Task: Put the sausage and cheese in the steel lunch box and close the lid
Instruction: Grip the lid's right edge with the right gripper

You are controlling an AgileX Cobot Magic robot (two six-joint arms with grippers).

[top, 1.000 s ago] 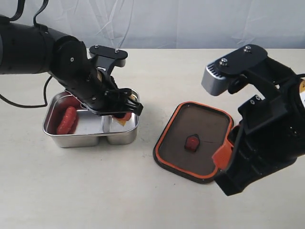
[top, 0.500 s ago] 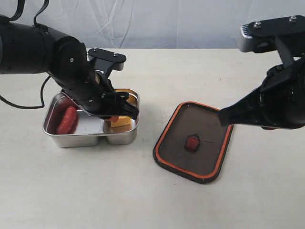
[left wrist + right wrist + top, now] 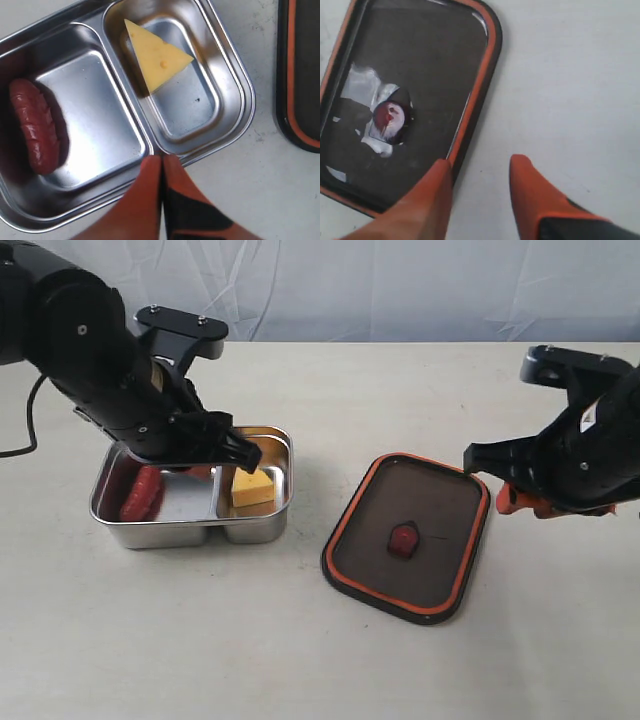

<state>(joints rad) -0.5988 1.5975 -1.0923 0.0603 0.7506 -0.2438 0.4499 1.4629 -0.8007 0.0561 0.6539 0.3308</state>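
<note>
The steel lunch box (image 3: 180, 533) stands open at the left. In its larger compartment lies the red sausage (image 3: 140, 495) (image 3: 37, 132). The yellow cheese (image 3: 252, 488) (image 3: 156, 55) lies in the smaller one. My left gripper (image 3: 162, 159) hovers above the box's near rim, shut on nothing, and in the exterior view the arm (image 3: 120, 370) hides most of it. The dark lid (image 3: 435, 502) (image 3: 420, 55) rests flat on the table with its orange rim up. Beside the lid's right edge my right gripper (image 3: 520, 502) (image 3: 481, 162) stands open, one finger over the rim, holding nothing.
The lid's orange valve (image 3: 403, 538) (image 3: 387, 117) sits at its centre. Bare beige table (image 3: 300, 640) lies between box and lid and in front of both. A pale curtain (image 3: 400, 290) closes off the back.
My left gripper has lifted off the cheese compartment and shut, leaving the cheese in the box. My right gripper has left the lid's near corner, moved to its right edge and opened.
</note>
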